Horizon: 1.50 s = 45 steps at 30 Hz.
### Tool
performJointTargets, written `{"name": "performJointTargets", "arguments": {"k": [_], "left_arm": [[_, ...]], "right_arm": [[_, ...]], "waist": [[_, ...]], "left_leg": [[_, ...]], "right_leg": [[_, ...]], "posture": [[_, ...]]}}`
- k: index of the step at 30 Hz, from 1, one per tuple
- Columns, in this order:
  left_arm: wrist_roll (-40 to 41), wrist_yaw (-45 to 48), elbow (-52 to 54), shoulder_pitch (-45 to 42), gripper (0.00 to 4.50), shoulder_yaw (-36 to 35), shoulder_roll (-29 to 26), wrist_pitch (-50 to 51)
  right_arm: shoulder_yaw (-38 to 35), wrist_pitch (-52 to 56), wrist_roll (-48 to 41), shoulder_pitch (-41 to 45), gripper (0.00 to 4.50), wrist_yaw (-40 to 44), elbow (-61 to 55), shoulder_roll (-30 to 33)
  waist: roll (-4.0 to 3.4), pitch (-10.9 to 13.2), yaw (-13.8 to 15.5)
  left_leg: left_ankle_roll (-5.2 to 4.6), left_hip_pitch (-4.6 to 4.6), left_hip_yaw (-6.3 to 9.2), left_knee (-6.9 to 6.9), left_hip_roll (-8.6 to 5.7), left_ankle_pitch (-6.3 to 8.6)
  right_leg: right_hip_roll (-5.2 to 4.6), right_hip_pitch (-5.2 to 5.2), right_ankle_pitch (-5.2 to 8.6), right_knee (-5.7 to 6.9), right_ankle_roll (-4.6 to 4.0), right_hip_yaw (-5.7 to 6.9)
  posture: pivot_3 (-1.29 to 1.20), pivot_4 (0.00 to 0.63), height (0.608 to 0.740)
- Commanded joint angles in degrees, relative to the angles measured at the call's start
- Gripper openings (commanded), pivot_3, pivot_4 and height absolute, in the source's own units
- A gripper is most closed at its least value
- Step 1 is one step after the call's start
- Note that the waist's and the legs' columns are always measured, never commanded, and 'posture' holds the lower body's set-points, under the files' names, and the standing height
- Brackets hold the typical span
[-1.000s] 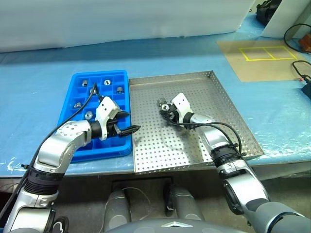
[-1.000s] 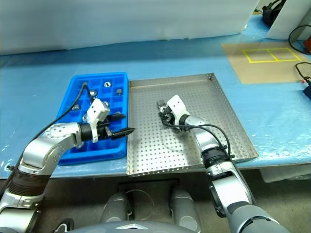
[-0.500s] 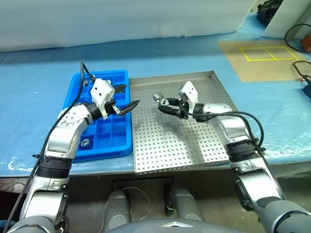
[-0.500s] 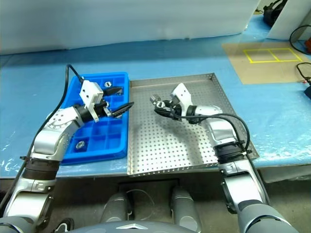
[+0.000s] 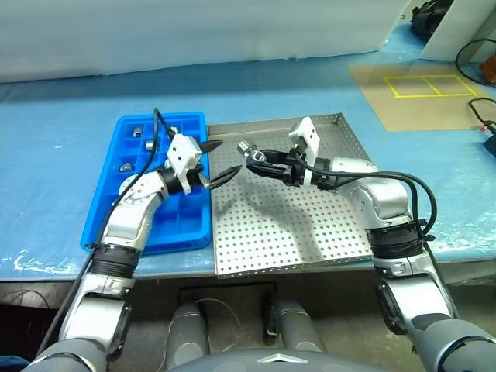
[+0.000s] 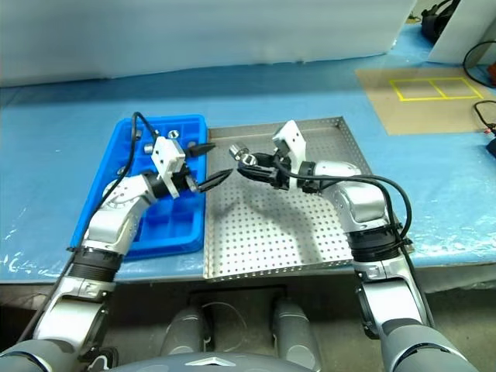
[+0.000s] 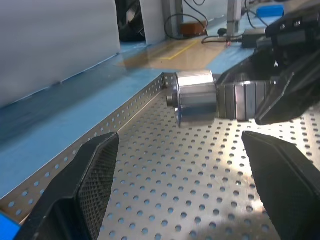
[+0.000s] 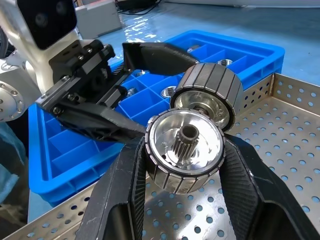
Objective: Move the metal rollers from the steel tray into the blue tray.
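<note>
My right gripper (image 5: 253, 150) is shut on a metal roller (image 5: 246, 146), held in the air over the far left part of the steel tray (image 5: 310, 232). In the right wrist view the roller (image 8: 185, 150) sits between both fingers, and a second ribbed roller (image 8: 209, 94) shows just past it. My left gripper (image 5: 226, 157) is open and points at the held roller from the left, a short gap away. The left wrist view shows the roller (image 7: 195, 96) ahead of the open fingers (image 7: 95, 180). The blue tray (image 5: 116, 209) holds rollers (image 5: 136, 130) in far compartments.
The two trays lie side by side on a blue-covered table (image 5: 62, 116). A brown mat with yellow squares (image 5: 422, 89) lies at the far right, with black cables (image 5: 480, 116) beside it. A white board (image 5: 194, 31) closes the back. The table's front edge runs just below both trays.
My right gripper has lifted the roller off the steel tray and carried it left. My left gripper has risen from over the blue tray and swung right toward the roller, still open.
</note>
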<state>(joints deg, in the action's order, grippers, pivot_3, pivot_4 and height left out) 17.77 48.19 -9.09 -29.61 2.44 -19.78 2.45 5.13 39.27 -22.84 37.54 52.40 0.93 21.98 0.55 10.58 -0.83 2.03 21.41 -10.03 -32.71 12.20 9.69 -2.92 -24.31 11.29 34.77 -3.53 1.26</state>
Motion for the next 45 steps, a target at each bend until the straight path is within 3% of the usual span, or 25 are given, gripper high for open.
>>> {"name": "performJointTargets", "arguments": {"k": [1, 25, 45], "left_arm": [[1.4, -1.5, -0.5, -1.8, 4.13, -2.1, 1.0, 0.1], [2.0, -3.5, -4.8, -6.1, 4.13, -1.1, 7.0, 4.2], [1.8, -3.6, -4.2, -5.9, 4.13, -1.3, 8.4, 5.6]], "right_arm": [[-1.2, -0.1, -1.8, 1.0, 1.68, 0.1, -3.2, 0.6], [-0.1, 0.1, -2.2, 0.1, 1.68, -0.8, -4.7, 0.2], [0.3, -0.5, -1.8, 0.1, 1.68, -1.2, -4.6, -0.2]], "waist": [[0.00, 0.0, -0.1], [0.01, 0.0, 0.0], [0.01, 0.0, 0.0]], "left_leg": [[0.00, 0.00, 0.00, 0.01, 0.00, 0.00], [-0.01, 0.03, 0.01, 0.00, -0.02, 0.00], [-0.03, 0.04, 0.01, 0.00, -0.03, 0.01]], "right_leg": [[0.00, 0.00, 0.00, -0.01, 0.00, 0.00], [-0.01, 0.00, 0.00, -0.03, 0.00, 0.00], [-0.01, 0.00, 0.00, -0.04, 0.00, 0.00]], "posture": [[-0.34, 0.150, 0.740], [-0.35, 0.150, 0.740], [-0.35, 0.150, 0.740]]}}
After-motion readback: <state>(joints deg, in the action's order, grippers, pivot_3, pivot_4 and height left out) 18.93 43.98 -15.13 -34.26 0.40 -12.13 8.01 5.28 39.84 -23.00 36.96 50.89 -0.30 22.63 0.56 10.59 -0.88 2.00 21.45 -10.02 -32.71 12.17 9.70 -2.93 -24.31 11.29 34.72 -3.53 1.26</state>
